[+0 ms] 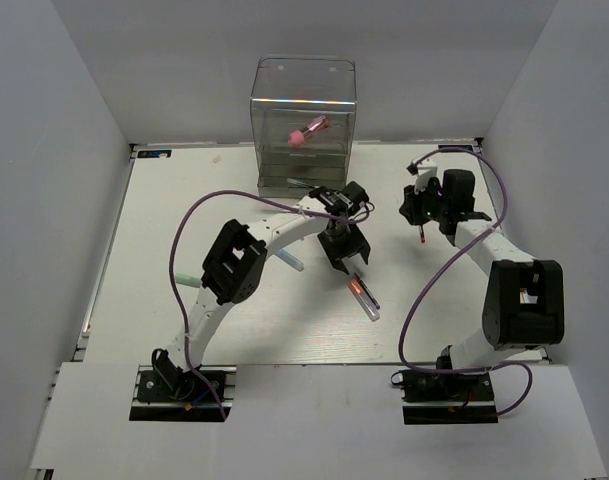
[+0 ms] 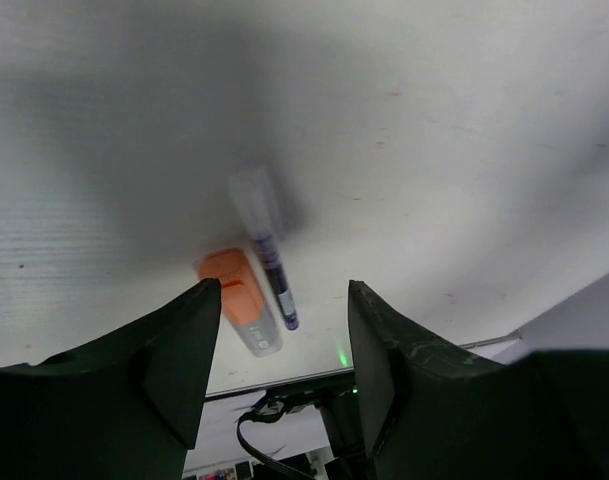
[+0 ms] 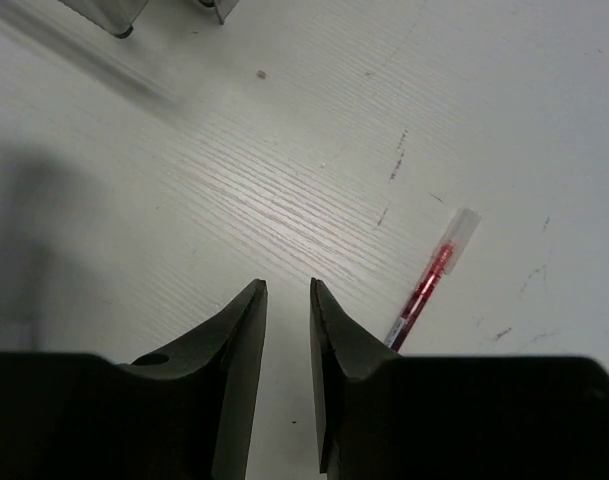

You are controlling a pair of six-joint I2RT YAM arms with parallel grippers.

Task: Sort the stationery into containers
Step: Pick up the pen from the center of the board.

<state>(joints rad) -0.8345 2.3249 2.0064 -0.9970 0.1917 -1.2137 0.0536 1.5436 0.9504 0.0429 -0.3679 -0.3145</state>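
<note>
Orange-tipped pen (image 2: 244,305): one, beside one dark pen (image 2: 272,262), below left jaws

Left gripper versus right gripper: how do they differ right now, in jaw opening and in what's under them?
The left gripper has its jaws wide apart; the right gripper shows only a narrow gap. The left gripper frames two pens lying side by side, the orange-tipped clear pen and a thin dark pen; the right gripper frames bare table, with a red pen off to one side. Shared: neither holds anything.
</note>
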